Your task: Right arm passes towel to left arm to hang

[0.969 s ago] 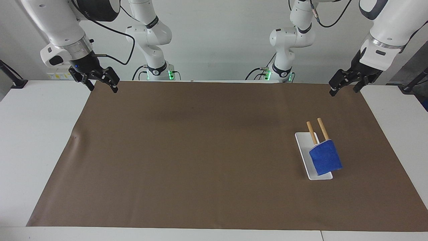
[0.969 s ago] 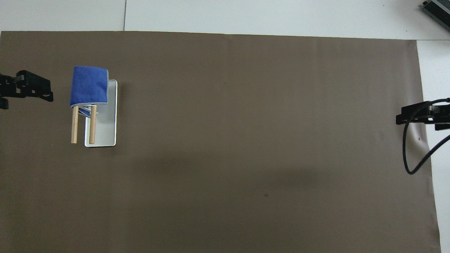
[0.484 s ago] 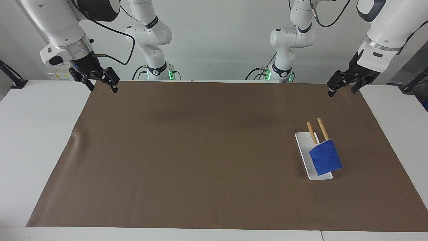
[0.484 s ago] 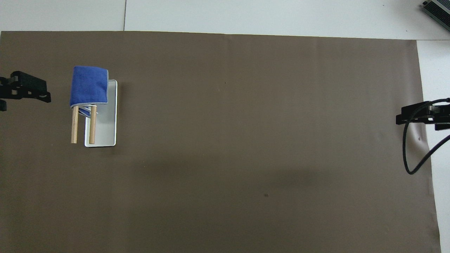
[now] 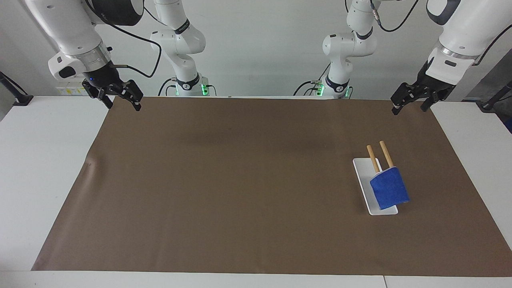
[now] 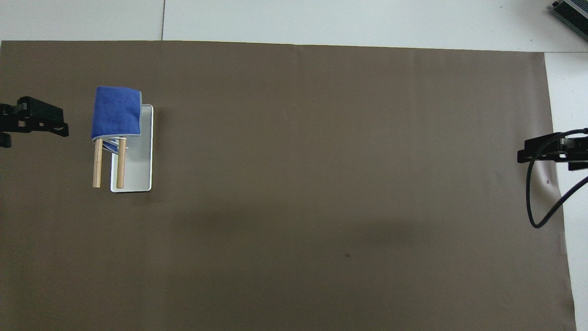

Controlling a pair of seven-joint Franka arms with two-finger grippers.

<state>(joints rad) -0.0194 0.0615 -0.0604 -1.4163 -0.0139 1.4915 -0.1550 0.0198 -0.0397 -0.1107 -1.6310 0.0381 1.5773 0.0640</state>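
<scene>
Left gripper [image 5: 409, 105] jaws apart, empty, over the brown mat's [image 5: 240, 180] corner at the left arm's end, robot edge. Right gripper [image 5: 120, 100] jaws apart, empty, over the mat's other robot-edge corner. Towel [image 5: 389, 189] drapes 2 wooden rods [image 5: 378, 157] above a white tray [image 5: 362, 172], near the left arm's end. Facing view shows both white arms; overhead shows only gripper tips plus folded towel layers [image 6: 110, 146] under the rods.

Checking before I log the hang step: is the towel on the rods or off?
On. The towel drapes over both wooden rods above the white tray.
</scene>
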